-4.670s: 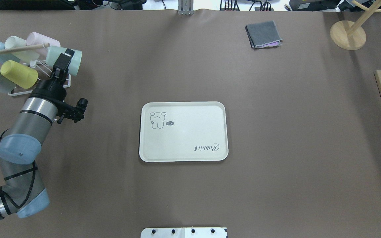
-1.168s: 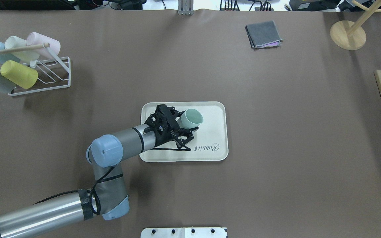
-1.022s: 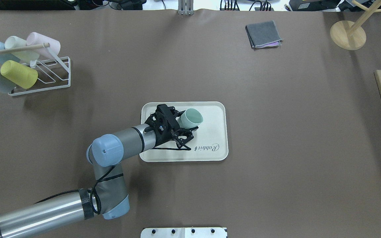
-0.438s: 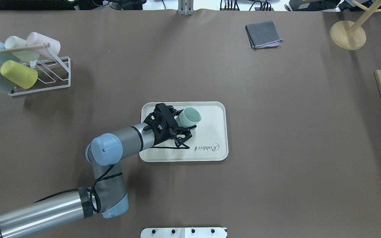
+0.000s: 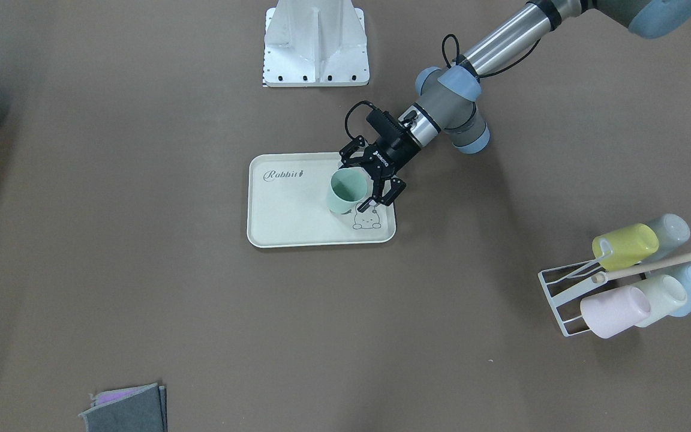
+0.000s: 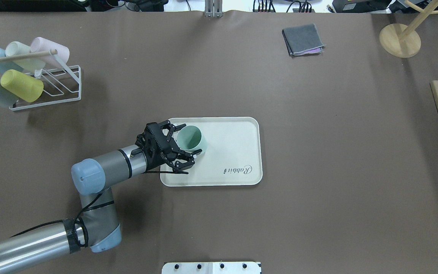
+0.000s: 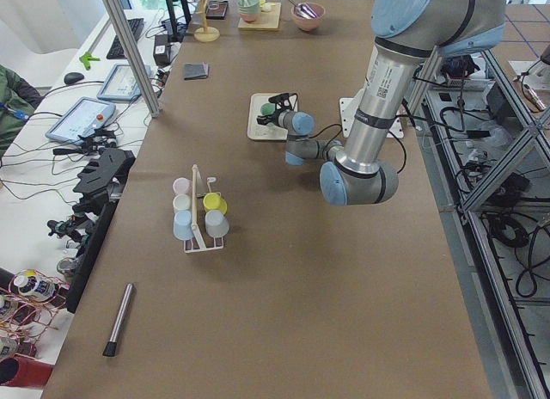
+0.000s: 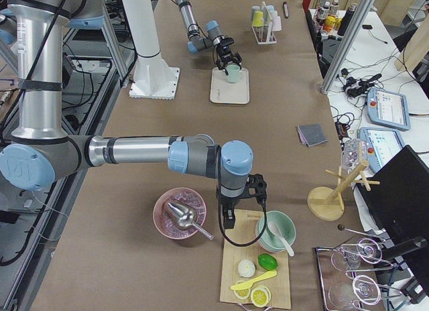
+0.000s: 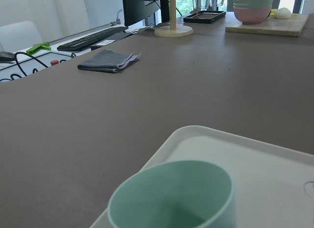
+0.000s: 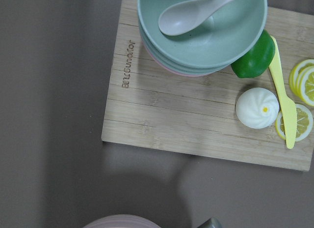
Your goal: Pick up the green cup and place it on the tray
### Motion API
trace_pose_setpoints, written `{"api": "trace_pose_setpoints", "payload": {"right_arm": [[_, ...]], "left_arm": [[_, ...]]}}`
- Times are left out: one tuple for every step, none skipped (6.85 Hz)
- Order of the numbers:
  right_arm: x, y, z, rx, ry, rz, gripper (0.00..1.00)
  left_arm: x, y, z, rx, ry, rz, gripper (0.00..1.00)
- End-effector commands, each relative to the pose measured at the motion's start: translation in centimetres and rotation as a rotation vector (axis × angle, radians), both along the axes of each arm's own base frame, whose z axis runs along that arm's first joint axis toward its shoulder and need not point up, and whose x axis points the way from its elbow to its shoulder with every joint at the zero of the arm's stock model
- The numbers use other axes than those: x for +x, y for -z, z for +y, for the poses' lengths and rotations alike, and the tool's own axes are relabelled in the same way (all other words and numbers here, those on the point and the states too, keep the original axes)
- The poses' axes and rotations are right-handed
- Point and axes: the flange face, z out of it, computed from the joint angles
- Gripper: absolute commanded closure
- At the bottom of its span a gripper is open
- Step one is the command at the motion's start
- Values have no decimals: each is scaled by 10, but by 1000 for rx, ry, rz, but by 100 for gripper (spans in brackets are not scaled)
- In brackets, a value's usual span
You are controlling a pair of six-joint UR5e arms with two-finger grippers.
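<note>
Your left hand (image 6: 188,140) is open around the green cup (image 5: 345,192), its fingers spread wide, and look at what it has just done. A moment ago the cup hung over the middle of the tray (image 6: 234,152), tipped with its mouth toward the far right of the bench (image 6: 318,114). Now the hand has pulled back toward its own side. The cup is at the tray's left end, just beside the bunny drawing (image 5: 367,222) and well apart from the Rabbit lettering (image 6: 238,170).

It has been righted too. The long axis is near vertical, mouth up and base down toward the tray. The wrist view shows the rim level, with the tray's floor right behind it. By my reading the carry is over and you are in the set-down, so what's left is any last bit of lowering and drawing the hand away. Whether the base already touches the tray, I can't tell from these views.

Your right hand (image 8: 229,221) hangs over the wooden board (image 10: 162,115) at the other end of the bench. Its fingers are spread.
</note>
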Motion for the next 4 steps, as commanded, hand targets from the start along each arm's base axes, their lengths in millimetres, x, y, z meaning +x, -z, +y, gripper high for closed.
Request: {"api": "trace_pose_setpoints", "payload": {"right_arm": [[0,0,0,-1,0,0,0],[0,-1,1,-2,0,1,0],[0,-6,1,-14,-1,-1,0],[-1,-8,1,-17,0,-7,0]], "left_arm": [[-5,-3,2,3,-4,6,1],[-5,1,3,6,-5,11,1],[-7,4,3,8,-7,17,1],[-7,4,3,9,-7,17,1]]}}
